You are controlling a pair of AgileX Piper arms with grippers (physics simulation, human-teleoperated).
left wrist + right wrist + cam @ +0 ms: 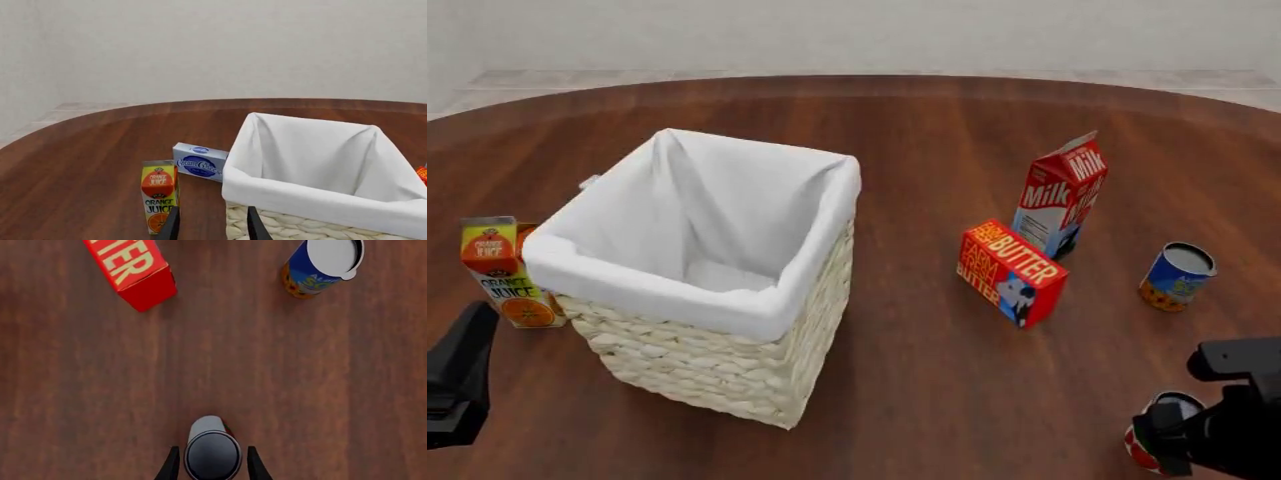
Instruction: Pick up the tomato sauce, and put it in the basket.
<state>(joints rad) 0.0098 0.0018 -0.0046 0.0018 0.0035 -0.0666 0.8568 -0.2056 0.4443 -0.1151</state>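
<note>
The tomato sauce [212, 452] is a small can with a grey metal top, standing upright on the table. The two fingers of my right gripper [212, 456] are on either side of it, open, with a thin gap at each side. In the front view the tomato sauce [1144, 447] shows red, white and green at the near right, partly hidden by the right gripper [1169, 440]. The basket [694, 292], cream wicker with a white lining, stands at centre left. My left gripper [212, 220] is open and empty near the basket's [313, 192] near left corner.
An orange juice carton [497, 268] stands left of the basket, with a cream cheese box [199, 161] behind it. A red butter box [1012, 272], a milk carton [1065, 195] and a blue-and-yellow can [1177, 277] stand on the right half of the table.
</note>
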